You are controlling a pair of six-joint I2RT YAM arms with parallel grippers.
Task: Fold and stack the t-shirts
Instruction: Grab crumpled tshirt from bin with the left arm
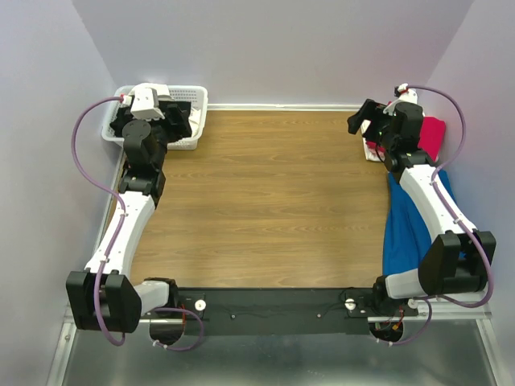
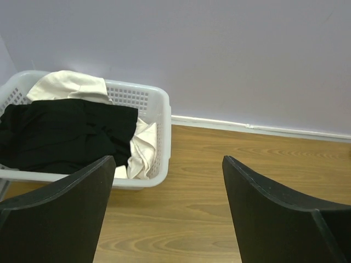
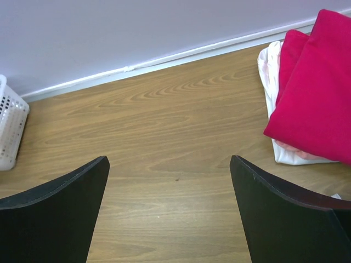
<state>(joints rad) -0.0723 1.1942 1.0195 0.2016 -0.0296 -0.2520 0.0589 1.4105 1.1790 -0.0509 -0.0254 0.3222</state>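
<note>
- Far left corner: the left gripper (image 2: pixel 167 178) hangs with its jaws spread wide and nothing between them, close by the white lattice basket (image 2: pixel 155 123) that stands against the back wall on the wooden worktop (image 1: pixel 265 201).
- Inside the basket, a black t-shirt (image 2: pixel 66 131) lies crumpled across the middle. A cream t-shirt (image 2: pixel 68 85) drapes over the far rim, and more pale cloth (image 2: pixel 143 148) bunches against the basket's right wall. Whether that is part of the same shirt cannot be told.
- Far right corner: the right gripper (image 3: pixel 170 170) hovers over bare wood, jaws equally wide and empty.
- Just to its right, a red t-shirt (image 3: pixel 318 93), folded, lies on top of a white folded garment (image 3: pixel 269 71) whose edges show beneath it on the left and near sides. The small stack sits close to the back wall.
- A blue cloth (image 1: pixel 398 233) stretches along the worktop's right edge on the near side of the stack, partly hidden under the right arm. Its shape cannot be made out.
</note>
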